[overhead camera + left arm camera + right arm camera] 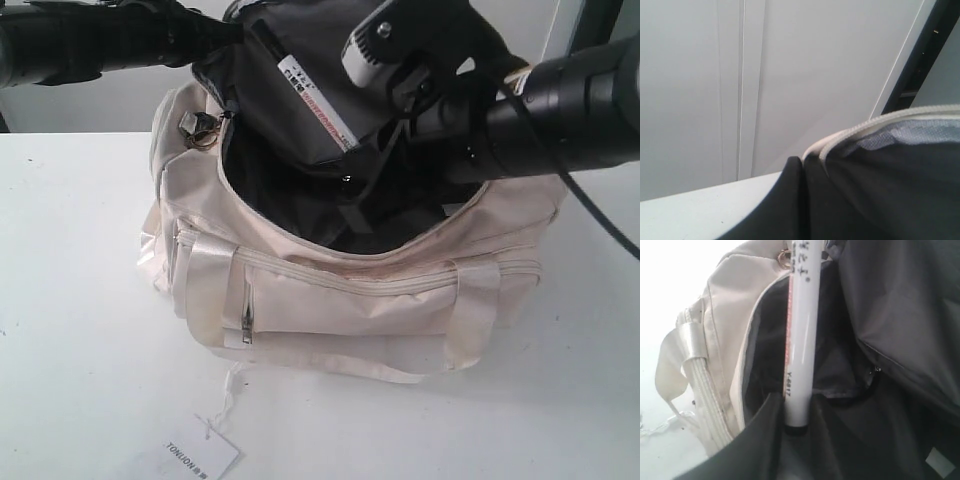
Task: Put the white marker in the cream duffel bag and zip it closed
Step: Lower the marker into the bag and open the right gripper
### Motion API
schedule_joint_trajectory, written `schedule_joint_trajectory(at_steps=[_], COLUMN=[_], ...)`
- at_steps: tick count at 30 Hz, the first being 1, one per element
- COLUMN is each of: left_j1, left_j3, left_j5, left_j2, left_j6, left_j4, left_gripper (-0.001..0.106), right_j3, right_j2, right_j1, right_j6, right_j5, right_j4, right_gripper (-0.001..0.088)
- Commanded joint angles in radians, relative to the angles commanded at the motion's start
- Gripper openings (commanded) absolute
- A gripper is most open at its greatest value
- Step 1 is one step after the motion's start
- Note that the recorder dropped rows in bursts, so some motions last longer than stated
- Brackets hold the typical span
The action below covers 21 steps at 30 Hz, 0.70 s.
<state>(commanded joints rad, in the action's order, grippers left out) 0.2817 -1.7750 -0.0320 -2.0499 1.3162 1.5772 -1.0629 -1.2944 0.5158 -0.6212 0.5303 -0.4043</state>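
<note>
The cream duffel bag (350, 310) sits on the white table with its curved top zipper open and the black lining showing. My left gripper (222, 32) is shut on the edge of the bag's top flap (875, 127) and holds it lifted at the back. My right gripper (365, 130) hangs over the opening, shut on the white marker (315, 105). In the right wrist view the marker (802, 340) sticks out from between the fingers (765, 440), pointing across the open mouth of the bag (725, 315).
A white paper tag (200, 455) on a string lies on the table (70, 300) in front of the bag. A metal ring (200, 132) hangs at the bag's left end. The front pocket zip pull (247, 322) hangs down.
</note>
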Motion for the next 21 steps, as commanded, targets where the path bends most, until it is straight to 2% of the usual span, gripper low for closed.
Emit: schedule_joint_trajectory(at_steps=[2, 7, 10, 15, 21], left_j1=[0.000, 0.000, 0.000, 0.000, 0.000], left_j3=[0.000, 0.000, 0.000, 0.000, 0.000], left_j5=[0.002, 0.000, 0.000, 0.000, 0.000], left_j2=[0.000, 0.000, 0.000, 0.000, 0.000], left_j6=[0.000, 0.000, 0.000, 0.000, 0.000], left_j4=[0.000, 0.000, 0.000, 0.000, 0.000], left_gripper=[0.000, 0.000, 0.000, 0.000, 0.000], right_j3=[-0.031, -0.144, -0.181, -0.205, -0.223], right_j2=[-0.002, -0.055, -0.091, -0.143, -0.178], right_j1=[-0.021, -0.098, -0.117, -0.121, -0.121], right_j6=[0.025, 0.095, 0.117, 0.117, 0.138], right_j5=[0.070, 0.366, 0.453, 0.475, 0.404], right_j4=[0.002, 0.036, 0.062, 0.107, 0.171], right_gripper=[0.0000, 0.0000, 0.0000, 0.0000, 0.0000])
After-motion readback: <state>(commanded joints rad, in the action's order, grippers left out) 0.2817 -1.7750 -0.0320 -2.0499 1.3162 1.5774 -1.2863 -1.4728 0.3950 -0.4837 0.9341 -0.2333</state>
